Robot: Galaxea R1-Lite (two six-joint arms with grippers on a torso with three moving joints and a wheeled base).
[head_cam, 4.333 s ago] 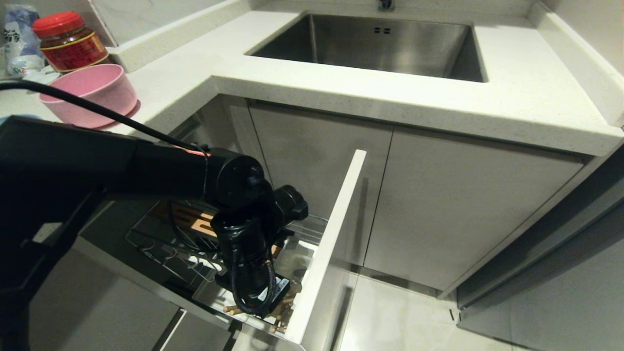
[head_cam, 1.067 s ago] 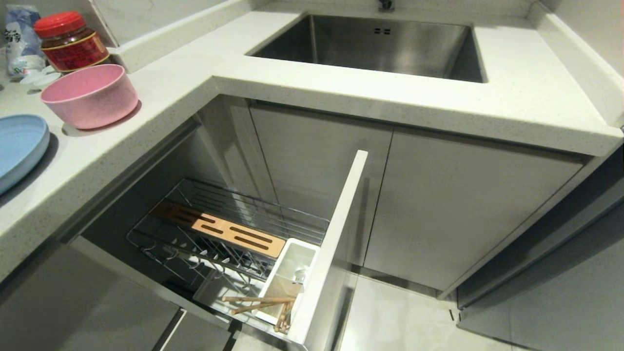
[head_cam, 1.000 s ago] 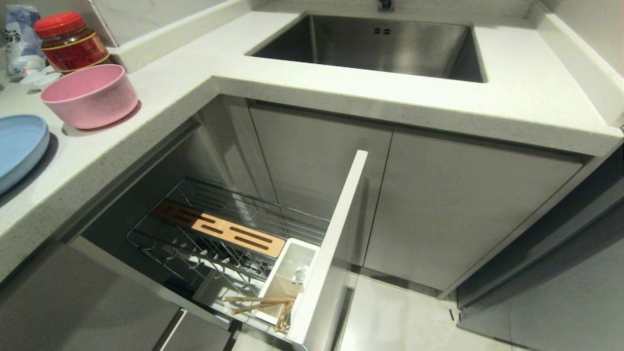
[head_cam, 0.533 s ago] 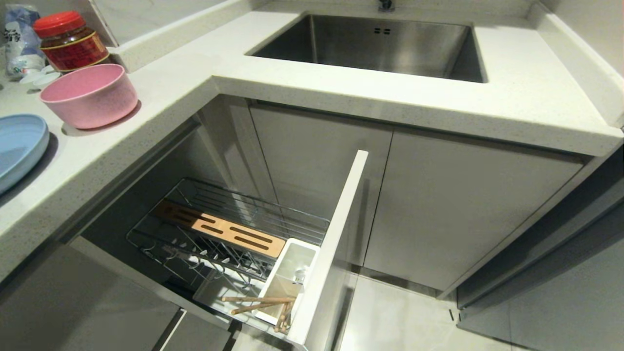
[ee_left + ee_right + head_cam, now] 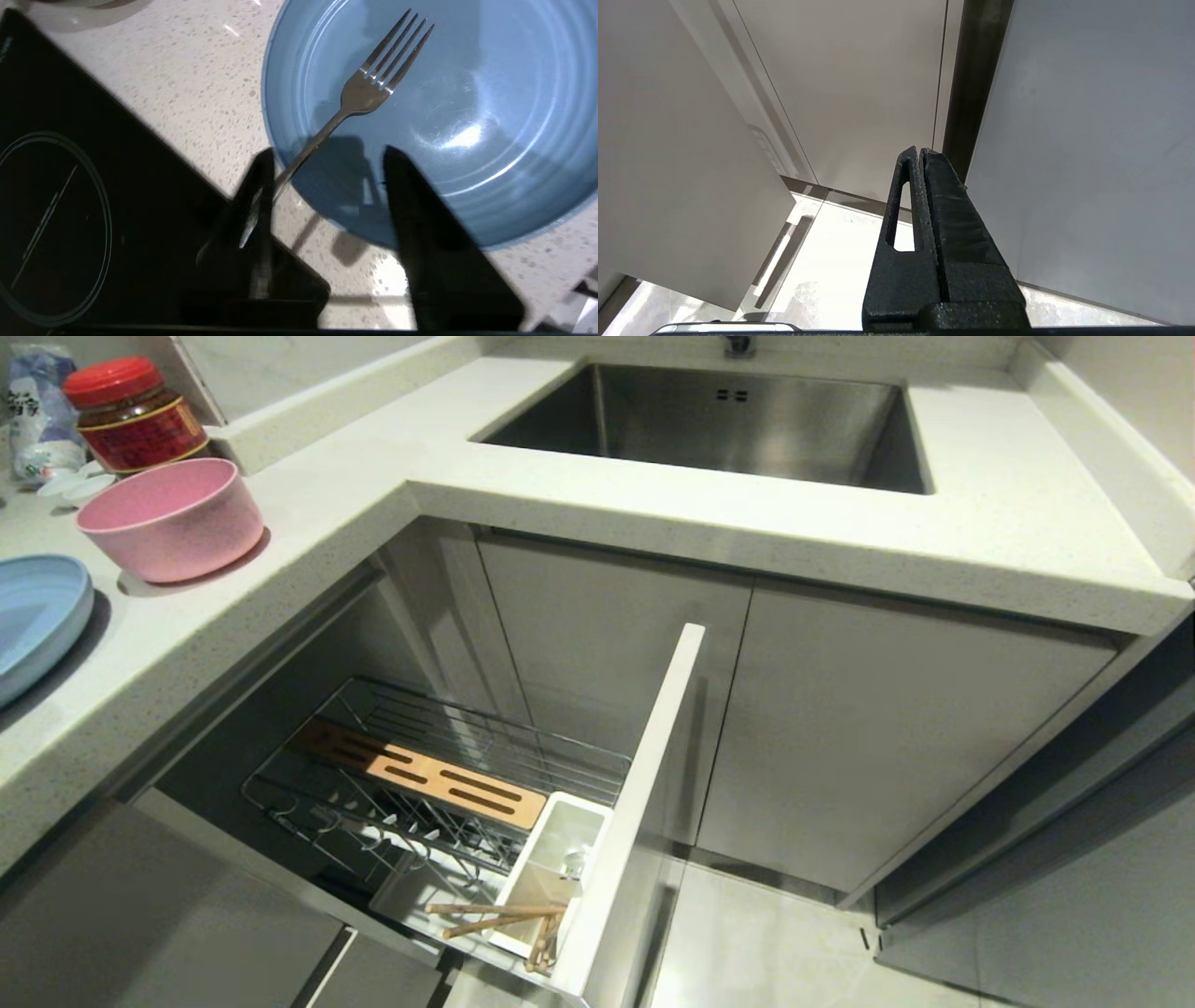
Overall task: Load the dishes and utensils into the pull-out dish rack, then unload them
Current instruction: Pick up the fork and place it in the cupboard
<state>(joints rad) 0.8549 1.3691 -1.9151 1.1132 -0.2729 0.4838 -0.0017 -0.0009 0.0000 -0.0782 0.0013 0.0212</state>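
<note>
The light-blue plate (image 5: pixel 444 116) lies on the speckled counter, and its edge shows at the far left of the head view (image 5: pixel 37 616). A silver fork (image 5: pixel 369 88) rests in it, with the handle running out over the rim. My left gripper (image 5: pixel 329 151) hovers open above the plate's rim, and the fork handle passes by one finger (image 5: pixel 261 186). The pink bowl (image 5: pixel 173 518) stands on the counter. Below, the pull-out dish rack (image 5: pixel 448 775) is drawn out, with the chopsticks (image 5: pixel 495 915) lying at its white utensil bin (image 5: pixel 560 849). My right gripper (image 5: pixel 920 151) is parked, shut, by the cabinet fronts.
A black cooktop (image 5: pixel 70 210) adjoins the plate on the counter. A red-lidded jar (image 5: pixel 131 415) and a bag stand behind the bowl. The steel sink (image 5: pixel 728 420) sits at the back. The rack's white front panel (image 5: pixel 644 784) juts out over the floor.
My left arm, which was over the rack's utensil bin earlier, has left the head view, and the chopsticks now lie at the bin. Over the last second the head view is unchanged.
</note>
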